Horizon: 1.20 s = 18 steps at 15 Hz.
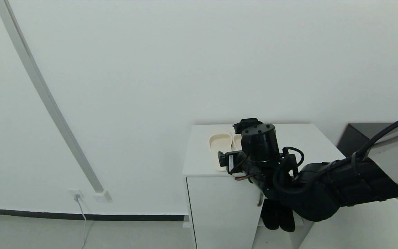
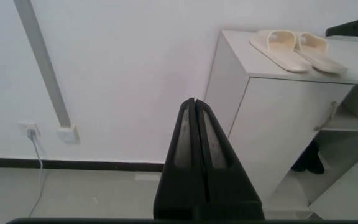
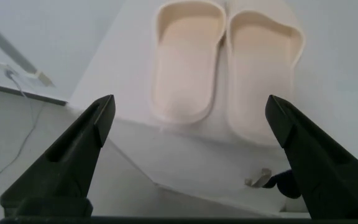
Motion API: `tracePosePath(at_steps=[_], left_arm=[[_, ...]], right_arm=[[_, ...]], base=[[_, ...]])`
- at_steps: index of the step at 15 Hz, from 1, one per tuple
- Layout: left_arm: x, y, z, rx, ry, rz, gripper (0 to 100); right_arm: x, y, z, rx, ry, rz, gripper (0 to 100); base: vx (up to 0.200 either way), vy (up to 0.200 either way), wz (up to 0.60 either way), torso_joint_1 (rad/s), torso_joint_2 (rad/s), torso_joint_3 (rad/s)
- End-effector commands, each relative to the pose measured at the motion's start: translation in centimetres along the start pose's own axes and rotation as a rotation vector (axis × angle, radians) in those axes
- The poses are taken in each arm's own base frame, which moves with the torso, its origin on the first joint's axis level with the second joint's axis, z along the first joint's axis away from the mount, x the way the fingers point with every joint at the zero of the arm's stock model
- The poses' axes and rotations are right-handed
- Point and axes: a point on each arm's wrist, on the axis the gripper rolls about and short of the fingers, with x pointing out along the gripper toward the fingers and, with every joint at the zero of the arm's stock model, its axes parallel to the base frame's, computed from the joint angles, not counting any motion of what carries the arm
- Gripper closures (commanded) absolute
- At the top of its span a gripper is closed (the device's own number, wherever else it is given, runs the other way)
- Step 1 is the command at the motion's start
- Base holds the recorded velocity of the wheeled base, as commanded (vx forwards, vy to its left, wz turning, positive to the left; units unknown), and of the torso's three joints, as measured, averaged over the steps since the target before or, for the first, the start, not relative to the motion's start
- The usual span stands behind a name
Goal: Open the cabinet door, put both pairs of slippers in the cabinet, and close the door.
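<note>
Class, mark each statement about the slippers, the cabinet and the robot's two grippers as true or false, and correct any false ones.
1. The cream slippers lie on top of the cabinet. True.
2. The right gripper is shut on a cream slipper. False: it is open above the pair and holds nothing.
3. The black slippers are inside the cabinet's open compartment. True.
4. The left gripper is open. False: its fingers are pressed together, off to the side of the cabinet.
5. The cream slippers are stacked one on the other. False: they lie side by side.
</note>
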Motion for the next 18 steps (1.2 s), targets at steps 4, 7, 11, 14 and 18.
tracePosePath(at_steps=[4, 7, 11, 14, 18], left_arm=[[0.0, 0.0, 0.0, -0.001, 0.000, 0.002, 100], [0.0, 0.0, 0.0, -0.004, -0.001, 0.003, 100], [0.0, 0.0, 0.0, -0.004, -0.003, 0.004, 100], [0.0, 0.0, 0.0, -0.006, -0.001, 0.004, 100], [0.0, 0.0, 0.0, -0.004, -0.003, 0.004, 100]], right_arm=[[0.6, -0.8, -2.1, -0.022, 0.057, -0.001, 0], [2.1, -0.5, -4.6, -0.020, 0.045, 0.001, 0], [4.5, -0.1, -6.5, -0.018, 0.046, -0.012, 0], [6.3, -0.1, -5.8, 0.009, 0.006, -0.025, 0], [9.0, -0.6, -5.4, 0.033, -0.032, -0.056, 0]], base=[[0.200, 0.000, 0.00, 0.007, 0.00, 0.005], [0.067, 0.000, 0.00, -0.001, 0.00, -0.001], [0.000, 0.000, 0.00, 0.000, 0.00, 0.000], [0.000, 0.000, 0.00, 0.000, 0.00, 0.000], [0.000, 0.000, 0.00, 0.000, 0.00, 0.000]])
